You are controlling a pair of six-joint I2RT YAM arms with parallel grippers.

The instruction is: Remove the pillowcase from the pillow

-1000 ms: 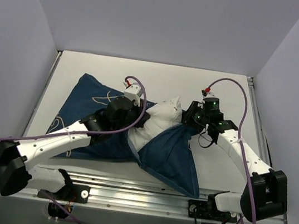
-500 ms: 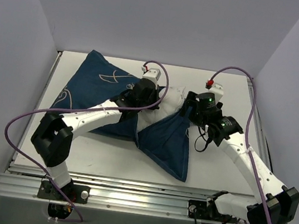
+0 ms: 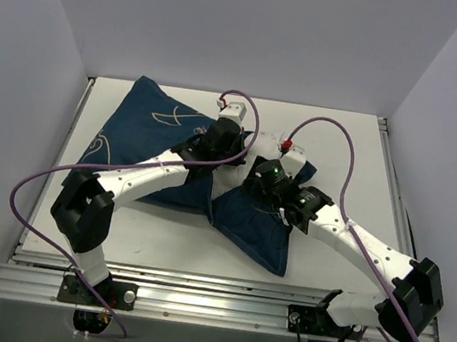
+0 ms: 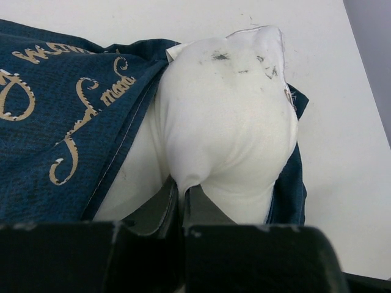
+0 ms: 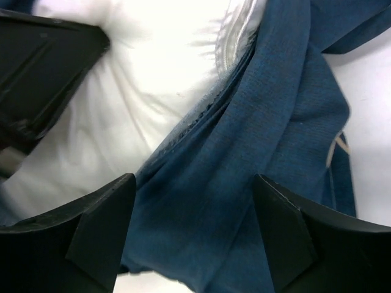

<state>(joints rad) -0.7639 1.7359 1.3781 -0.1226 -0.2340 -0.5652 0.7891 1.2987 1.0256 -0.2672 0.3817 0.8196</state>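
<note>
On the white desk (image 3: 348,150), the left pincer (image 4: 180,194) pinches the plump white pillow (image 4: 226,122) poking from its navy, line-drawn fabric pillowcase (image 4: 55,140); the right pincer (image 5: 192,183) hangs spread over the cloth.

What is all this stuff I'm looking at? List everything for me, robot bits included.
pillowcase: one, dark navy with pale line drawings, across the table's middle and far left, partly around the pillow.
pillow: one, white, poking out of the pillowcase's opening near the table's middle.
table: one, white, under everything.
metal rail: one, silver, along the near edge.
cables: two, purple, one looping from each arm.
arms: two, white and black, reaching in from the near edge.
left pincer: one, black, shut on a fold of the pillow.
right pincer: one, black, open over the pillowcase.
</note>
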